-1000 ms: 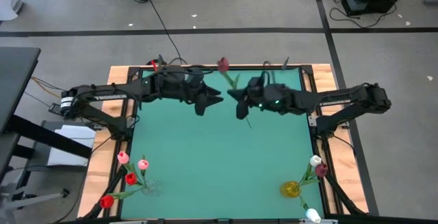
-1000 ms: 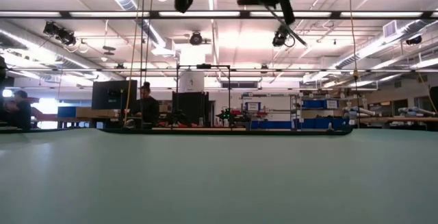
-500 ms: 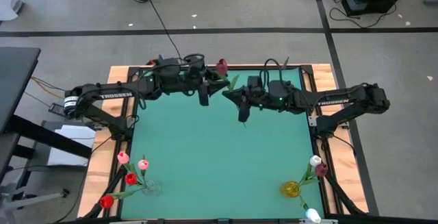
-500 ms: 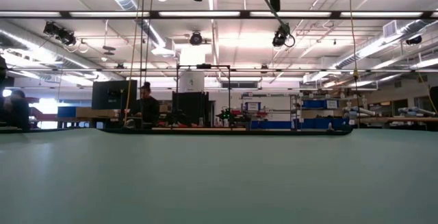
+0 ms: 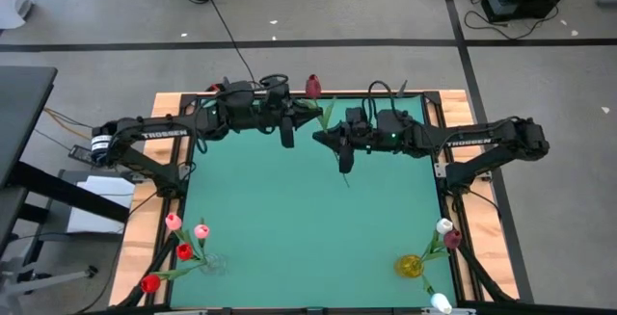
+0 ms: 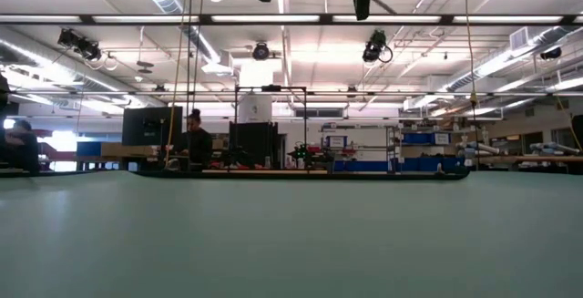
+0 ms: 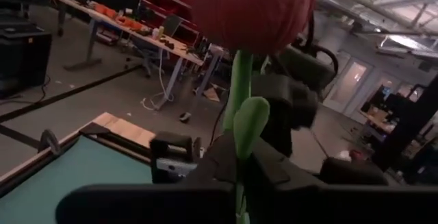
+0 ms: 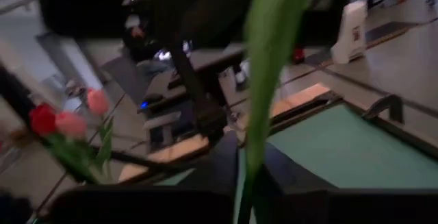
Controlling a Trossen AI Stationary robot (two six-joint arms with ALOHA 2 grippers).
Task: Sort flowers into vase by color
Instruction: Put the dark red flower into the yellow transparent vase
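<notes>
Maroon tulip point(image 5: 313, 87) aloft, far table edge

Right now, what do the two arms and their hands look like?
Both arms are black and jointed. The left arm and right arm each carry white lettering along one link. Black cables loop over the wrists. The left hand and right hand end in dark, narrow fingers. A small green light glows on the right wrist.

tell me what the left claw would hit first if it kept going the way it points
Most likely the right claw. The left claw, shut on the dark red tulip, points across the far edge of the table toward it, with only a small gap between them; relative height is unclear.
</notes>
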